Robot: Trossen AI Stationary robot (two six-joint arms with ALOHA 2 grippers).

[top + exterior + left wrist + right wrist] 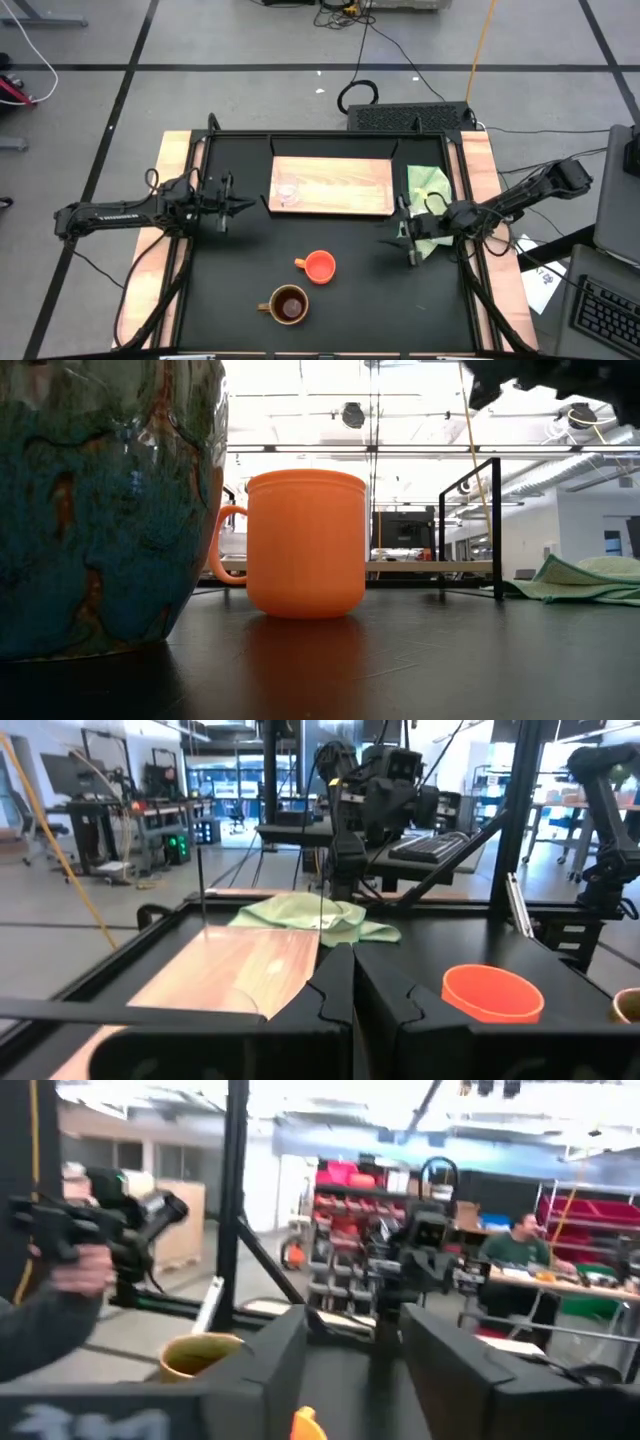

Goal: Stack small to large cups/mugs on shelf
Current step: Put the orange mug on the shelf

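The small clear glass cup (287,190) stands upright on the left part of the light-wood shelf board (340,185). It shows faintly in the left wrist view (262,925). The orange handled cup (318,266) stands on the black table nearer the front, and the brown handled mug (288,305) stands in front of it. My left gripper (243,205) is shut and empty, just left of the board, pointing at the glass cup. My right gripper (404,234) is open and empty, right of the orange cup, beside the green cloth (428,205).
The low view shows the mug's blue-green glazed wall (100,510) very close and the orange cup (305,545) behind it. A black frame (330,135) rims the table. A person sits in the room beyond, in the right wrist view (520,1240).
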